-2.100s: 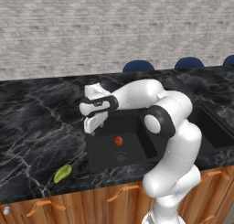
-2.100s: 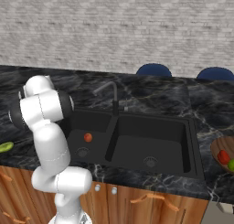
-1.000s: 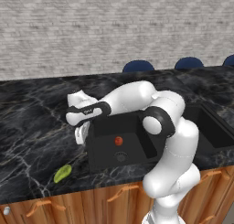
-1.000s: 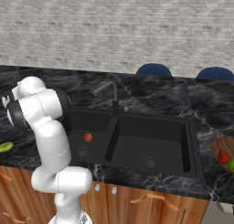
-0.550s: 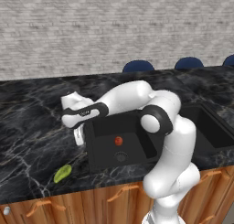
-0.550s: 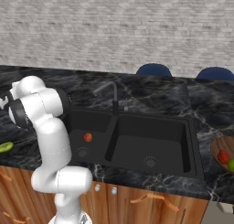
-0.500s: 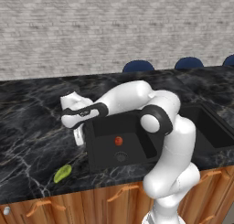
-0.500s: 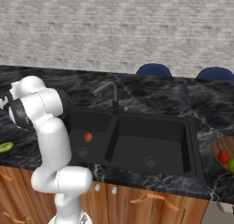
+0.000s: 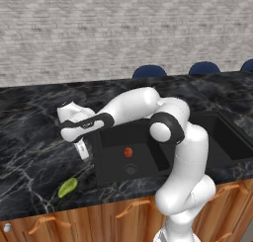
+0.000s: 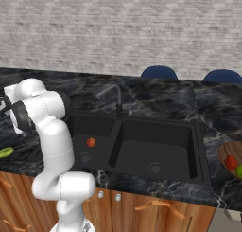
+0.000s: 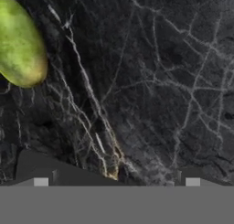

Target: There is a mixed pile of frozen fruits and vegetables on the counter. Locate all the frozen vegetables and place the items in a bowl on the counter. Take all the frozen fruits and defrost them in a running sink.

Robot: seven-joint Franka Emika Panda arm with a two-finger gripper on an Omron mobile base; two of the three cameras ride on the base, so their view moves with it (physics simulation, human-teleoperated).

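no brand, label or writing can be read on anything here. counted: one yellow-green oblong piece (image 9: 67, 187) lying on the counter (image 9: 29, 137) near its front edge, to the left of the sink (image 9: 148, 137); one red-orange ball (image 9: 128, 151) resting on the floor of the sink's left basin, just above the round drain there; one red chunk (image 10: 230, 162) and one green ball (image 10: 239, 170) sitting together in a wooden bowl (image 10: 224, 153) at the far right of the counter in the right base view. the sink has two matte black basins, each with a round drain, and a slim dark faucet (image 10: 115, 99) rises behind the divider. three dark blue rounded chair backs (image 9: 148, 71) show beyond the far edge of the counter in the left base view. the counter is a long black marble slab with white and tan veins, over wooden cabinet fronts (image 9: 99, 219) with curved handles, and behind it stands a pale grey brick wall (image 9: 123, 33). the white arm reaches out low to the left over the bare marble beside the sink, and the gripper (image 9: 82, 149) points down at the counter with its fingers spread wide apart and nothing between them. in the hand view the oblong piece lies at the upper left on the veined marble, well off to one side of the fingertips (image 11: 40, 181).
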